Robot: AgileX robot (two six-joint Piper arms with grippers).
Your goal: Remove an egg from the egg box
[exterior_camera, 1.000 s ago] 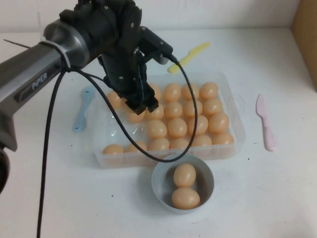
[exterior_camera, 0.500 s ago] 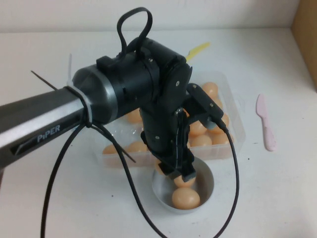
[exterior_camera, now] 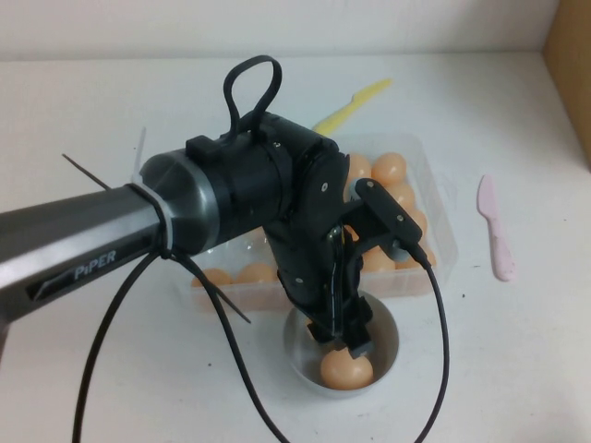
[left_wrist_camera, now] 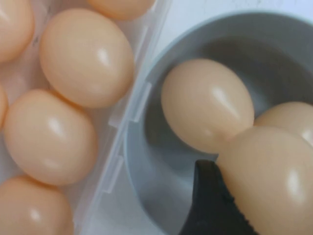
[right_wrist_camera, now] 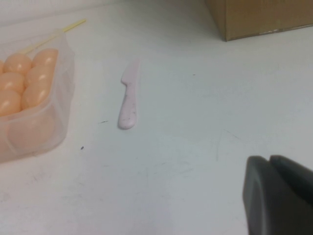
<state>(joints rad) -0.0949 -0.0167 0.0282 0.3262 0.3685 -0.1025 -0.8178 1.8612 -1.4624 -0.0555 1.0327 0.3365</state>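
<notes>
My left gripper (exterior_camera: 347, 338) hangs low inside the small grey-blue bowl (exterior_camera: 388, 328), shut on a peach-orange egg (left_wrist_camera: 274, 181). One black finger (left_wrist_camera: 210, 205) presses against that egg's side. Two more eggs lie in the bowl, one (left_wrist_camera: 208, 105) in the middle and one (left_wrist_camera: 288, 120) partly hidden behind the held egg. The clear plastic egg box (exterior_camera: 441, 242) stands just behind the bowl with several eggs (exterior_camera: 392, 168) in it; my arm hides most of it. My right gripper (right_wrist_camera: 269, 164) is shut and empty, low over bare table to the right of the box.
A pink plastic knife (exterior_camera: 494, 231) lies right of the egg box and also shows in the right wrist view (right_wrist_camera: 128, 98). A yellow knife (exterior_camera: 355, 101) lies behind the box. A cardboard box (exterior_camera: 572, 65) stands at the far right edge.
My left gripper has moved from above the egg box forward to the bowl, then sunk a little lower into it. The right arm has not moved.
</notes>
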